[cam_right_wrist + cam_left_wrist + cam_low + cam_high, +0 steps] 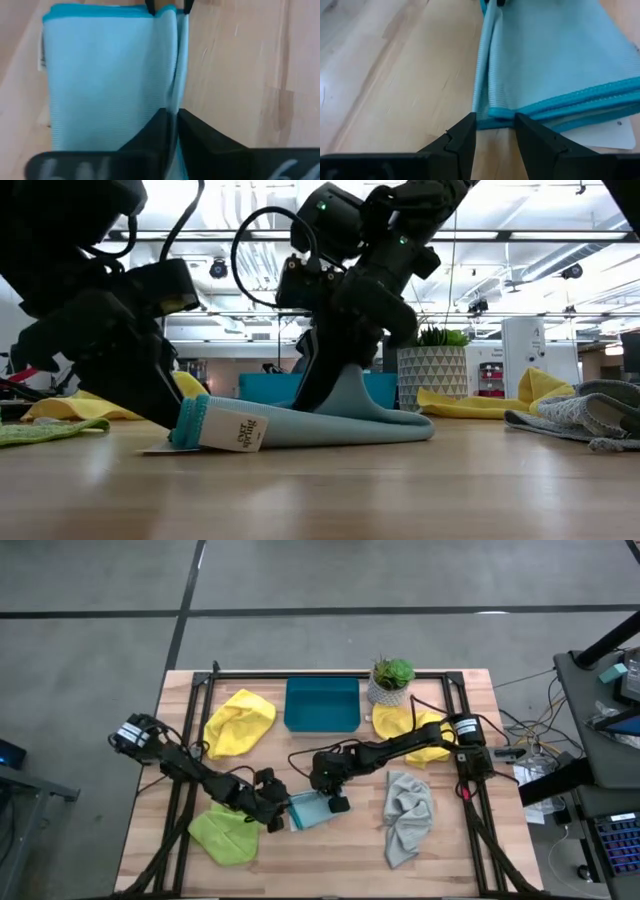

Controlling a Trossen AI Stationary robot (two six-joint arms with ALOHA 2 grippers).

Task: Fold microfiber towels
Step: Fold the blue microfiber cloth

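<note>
While the folded light blue towel (312,810) lies on the surface (330,855), only the right tool pinches its edge. Left tool (277,818) is part open at the end facing the lime green towel (225,833); right tool (338,803) nips the edge facing the teal tray.

My worktop (330,865) is a pale wooden board with a dark frame along its edges. In the overhead frame, a teal tray (322,704) sits at upper centre, with a potted plant (390,682) just to its right. A yellow towel (240,722) lies crumpled at upper left, and another yellow towel (412,734) at upper right, partly under my right arm. A lime green towel (225,833) lies at lower left, a grey towel (408,815) bunched at lower right. The folded light blue towel (310,811) lies at lower centre.
</note>
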